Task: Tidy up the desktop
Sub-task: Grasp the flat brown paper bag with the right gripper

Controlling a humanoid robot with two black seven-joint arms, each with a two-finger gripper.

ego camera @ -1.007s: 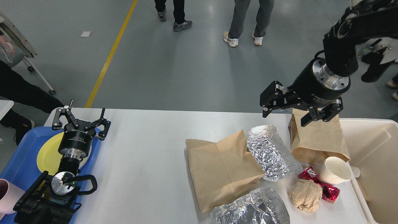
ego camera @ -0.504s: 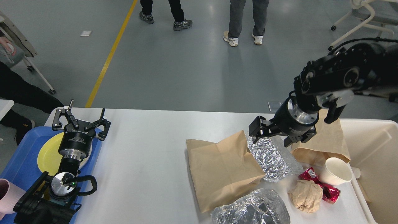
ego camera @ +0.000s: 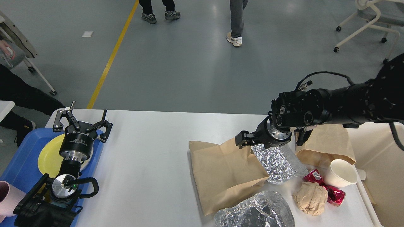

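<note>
The white desktop (ego camera: pixel 151 164) carries litter on its right half. A flat brown paper bag (ego camera: pixel 221 173) lies there with a crumpled foil bag (ego camera: pixel 277 160) against it. A second brown bag (ego camera: pixel 328 142) sits further right. My right gripper (ego camera: pixel 244 141) is low over the top edge of the flat bag, beside the foil bag. It is seen side-on and dark, so its fingers cannot be told apart. My left gripper (ego camera: pixel 81 118) stands open and empty over the far edge of a blue tray (ego camera: pixel 22 164).
A yellow plate (ego camera: pixel 49 154) lies in the blue tray, with a pink cup (ego camera: pixel 8 197) at its near end. Near the right edge sit a white paper cup (ego camera: pixel 342 173), a red wrapper (ego camera: pixel 334 192), a crumpled brown paper ball (ego camera: pixel 311 197) and another foil bag (ego camera: pixel 255 211). A cream bin (ego camera: pixel 385 164) stands right. People walk beyond.
My right arm has swung down and to the left, from above the far brown bag to the top of the flat bag and foil bag. The left arm has not moved.
</note>
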